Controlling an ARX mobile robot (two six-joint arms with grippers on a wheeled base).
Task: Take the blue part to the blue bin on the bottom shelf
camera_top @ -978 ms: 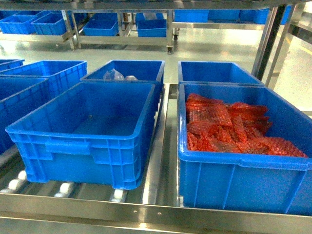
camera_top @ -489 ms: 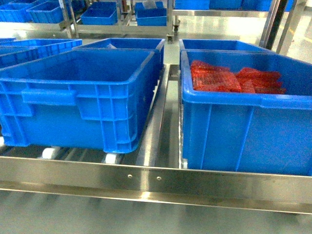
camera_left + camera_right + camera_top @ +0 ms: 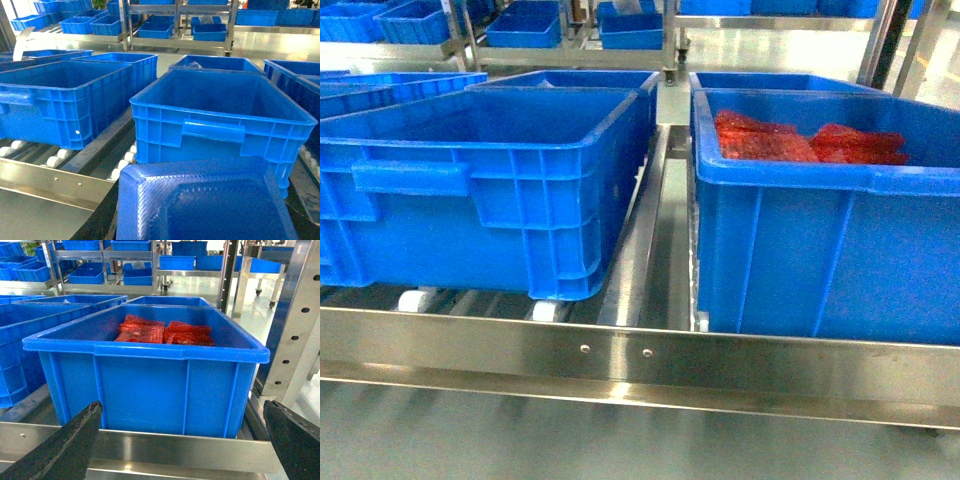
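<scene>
The blue part (image 3: 205, 200) fills the bottom of my left wrist frame, seemingly carried in my left jaws, which I cannot see; my right jaws (image 3: 182, 450) gape wide, empty. The blue bin (image 3: 490, 180) sits left-centre on the bottom shelf (image 3: 640, 355). Risk: snagging its rim, or dropping into the bagged tote (image 3: 825, 240); the head view has sunk lower since before.
</scene>
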